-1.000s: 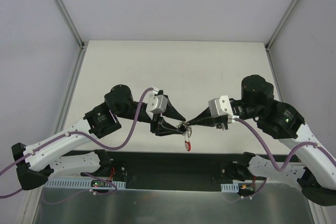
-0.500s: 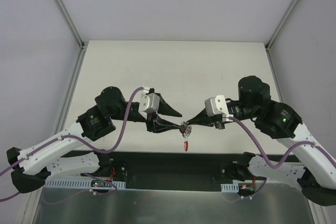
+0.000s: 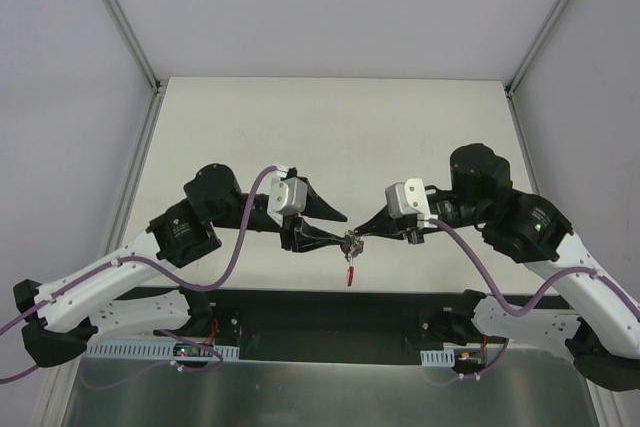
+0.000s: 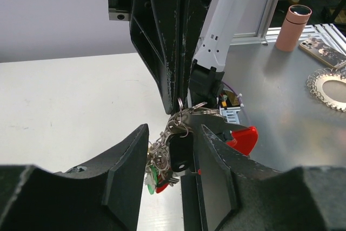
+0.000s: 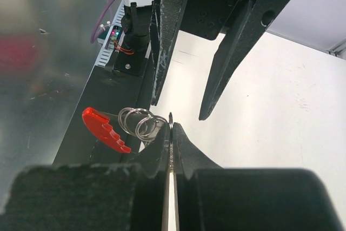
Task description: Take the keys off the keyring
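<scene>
Currently, 1 container noted: pink flask (image 4: pixel 297 25), upright, contents not visible. 1 bunch of keys (image 4: pixel 162 160), held clear of bench (image 3: pixel 330 127) between both hands; 1 red head hangs at 6 o'clock. The right hand (image 5: pixel 172 133) is shut tight on the keyring (image 5: pixel 171 118). The left hand (image 4: pixel 172 136) is approx. half open, straddling the bunch; grip cannot be told.

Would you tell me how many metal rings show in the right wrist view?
3: two rings overlapping beside the red key, a third edge-on in the right pincer; others may be hidden.
</scene>
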